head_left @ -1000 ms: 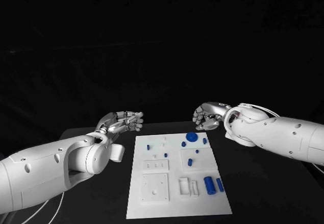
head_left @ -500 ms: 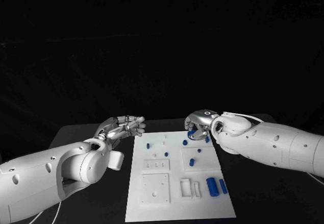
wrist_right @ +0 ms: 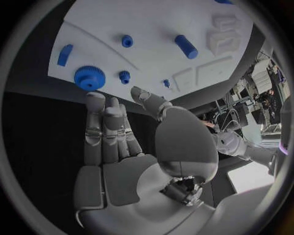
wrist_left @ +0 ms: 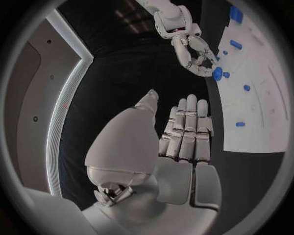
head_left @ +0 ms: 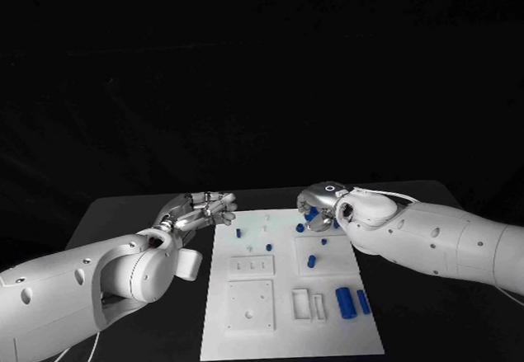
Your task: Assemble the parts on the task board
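one board [head_left: 254, 330], 2 open hands [head_left: 204, 208]

Robotics lab: black-draped table [head_left: 121, 214], white task board [head_left: 289, 288] w/ blue parts [head_left: 344, 300], cluttered benches in bg.

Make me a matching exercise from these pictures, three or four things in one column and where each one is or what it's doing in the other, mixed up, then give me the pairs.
Things:
1. left robot hand
2. right robot hand
3. blue gear
4. task board

Places or states:
A. lies flat in the middle of the black table
B. open over the table beside the board's far left corner
C. sits on the board near its far edge, just off the fingertips
D. open, fingers reaching to the board's far right part

Pairs: 1-B, 2-D, 3-C, 4-A
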Motion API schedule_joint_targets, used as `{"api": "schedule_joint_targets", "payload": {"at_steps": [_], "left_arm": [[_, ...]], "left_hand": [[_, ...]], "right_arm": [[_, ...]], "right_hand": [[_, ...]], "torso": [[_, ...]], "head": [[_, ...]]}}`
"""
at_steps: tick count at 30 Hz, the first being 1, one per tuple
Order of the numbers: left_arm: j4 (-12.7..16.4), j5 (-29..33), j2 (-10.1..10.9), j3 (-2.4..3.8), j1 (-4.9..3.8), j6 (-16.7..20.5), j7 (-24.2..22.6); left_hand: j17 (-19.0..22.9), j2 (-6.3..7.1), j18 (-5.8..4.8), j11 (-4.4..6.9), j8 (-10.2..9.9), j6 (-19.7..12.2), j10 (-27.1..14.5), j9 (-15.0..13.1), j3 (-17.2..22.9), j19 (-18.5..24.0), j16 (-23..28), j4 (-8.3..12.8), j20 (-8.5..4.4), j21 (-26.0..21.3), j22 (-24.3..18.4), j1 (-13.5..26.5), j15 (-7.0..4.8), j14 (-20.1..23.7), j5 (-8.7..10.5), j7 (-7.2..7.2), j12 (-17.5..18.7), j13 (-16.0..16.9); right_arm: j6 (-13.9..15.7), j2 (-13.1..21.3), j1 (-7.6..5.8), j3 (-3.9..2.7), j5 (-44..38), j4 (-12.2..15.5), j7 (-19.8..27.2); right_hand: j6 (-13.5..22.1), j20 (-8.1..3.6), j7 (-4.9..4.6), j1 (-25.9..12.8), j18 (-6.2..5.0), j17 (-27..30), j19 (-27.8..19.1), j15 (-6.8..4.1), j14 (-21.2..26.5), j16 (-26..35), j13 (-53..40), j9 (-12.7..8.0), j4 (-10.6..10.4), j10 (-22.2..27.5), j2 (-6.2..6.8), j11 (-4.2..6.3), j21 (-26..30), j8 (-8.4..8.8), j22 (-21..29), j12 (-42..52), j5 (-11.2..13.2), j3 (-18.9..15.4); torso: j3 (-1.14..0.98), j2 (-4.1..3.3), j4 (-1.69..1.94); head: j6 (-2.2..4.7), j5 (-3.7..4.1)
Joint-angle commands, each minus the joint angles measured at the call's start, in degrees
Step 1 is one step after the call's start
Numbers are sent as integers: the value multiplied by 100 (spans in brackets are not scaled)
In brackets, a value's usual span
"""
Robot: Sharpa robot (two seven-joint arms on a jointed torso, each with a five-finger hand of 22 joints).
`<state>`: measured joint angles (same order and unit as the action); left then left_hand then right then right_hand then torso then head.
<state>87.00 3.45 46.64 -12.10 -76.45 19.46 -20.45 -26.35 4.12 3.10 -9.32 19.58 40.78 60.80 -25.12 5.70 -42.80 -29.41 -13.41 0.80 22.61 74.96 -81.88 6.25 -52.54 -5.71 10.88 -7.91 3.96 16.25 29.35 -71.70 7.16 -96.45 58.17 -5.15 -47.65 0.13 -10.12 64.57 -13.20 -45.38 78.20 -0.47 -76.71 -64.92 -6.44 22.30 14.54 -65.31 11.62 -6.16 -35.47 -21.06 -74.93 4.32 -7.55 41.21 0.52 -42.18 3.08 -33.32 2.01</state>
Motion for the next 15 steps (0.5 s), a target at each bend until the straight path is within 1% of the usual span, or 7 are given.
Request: {"api": "schedule_joint_targets", "payload": {"at_steps": [1,2,3,7,11,15], "left_arm": [[30,43,-15,7,-7,-106,-40],[36,43,-15,7,-7,-114,-35],[48,43,-10,7,-7,-120,-32],[69,44,-12,8,-7,-136,-38],[91,44,-12,8,-7,-125,-40],[97,45,-10,8,-8,-130,-37]], "left_hand": [[-20,-16,76,5,-12,37,-27,33,-94,-23,44,-174,-30,-25,85,-154,-1,-61,-5,83,46,5],[-26,-22,74,4,-7,40,-20,47,-157,-21,52,-255,-28,-24,89,-227,1,-62,-6,83,58,6],[-28,-27,73,5,-3,43,-14,53,-186,-19,58,-288,-27,-24,91,-256,4,-58,-4,83,62,7],[-27,-44,68,11,10,60,17,59,-230,-7,76,-311,-20,-30,91,-284,13,-38,-2,78,54,13],[-28,-54,67,18,17,70,37,61,-249,-2,83,-314,-17,-32,90,-292,17,-31,-2,74,47,17],[-28,-55,66,19,19,71,40,63,-256,1,86,-315,-16,-34,90,-295,18,-28,-2,74,48,17]], "right_arm": [[23,-38,22,-1,-254,-43,-135],[32,-50,34,-1,-254,-56,-134],[38,-68,41,-1,-254,-71,-134],[62,-118,63,-1,-254,-84,-120],[44,-159,85,-1,-250,-83,-107],[-13,-180,109,0,-253,-106,-107]], "right_hand": [[-9,-184,27,-4,-180,14,139,50,76,-32,8,-10,-24,19,60,-42,-23,32,-138,-33,49,16],[-8,-184,28,-4,-180,17,138,50,77,-36,9,-10,-27,19,61,-43,-26,33,-137,-34,54,18],[-8,-183,30,-2,-180,21,136,51,79,-39,9,-10,-31,19,62,-43,-28,34,-136,-35,58,21],[-17,-184,33,7,-180,36,132,49,84,-53,9,-8,-48,10,56,-42,-39,34,-133,-34,78,40],[-31,-185,38,15,-180,53,128,45,90,-72,7,-5,-63,-9,50,-37,-53,31,-132,-29,113,57],[-63,-185,46,16,-180,78,120,33,97,-97,-2,3,-82,-52,39,-24,-72,22,-131,-16,156,74]], "torso": [[9,-84,41],[13,-97,43],[16,-107,47],[19,-144,38],[22,-182,49],[29,-209,59]], "head": [[62,11],[78,13],[89,18],[90,7],[98,11],[103,9]]}}
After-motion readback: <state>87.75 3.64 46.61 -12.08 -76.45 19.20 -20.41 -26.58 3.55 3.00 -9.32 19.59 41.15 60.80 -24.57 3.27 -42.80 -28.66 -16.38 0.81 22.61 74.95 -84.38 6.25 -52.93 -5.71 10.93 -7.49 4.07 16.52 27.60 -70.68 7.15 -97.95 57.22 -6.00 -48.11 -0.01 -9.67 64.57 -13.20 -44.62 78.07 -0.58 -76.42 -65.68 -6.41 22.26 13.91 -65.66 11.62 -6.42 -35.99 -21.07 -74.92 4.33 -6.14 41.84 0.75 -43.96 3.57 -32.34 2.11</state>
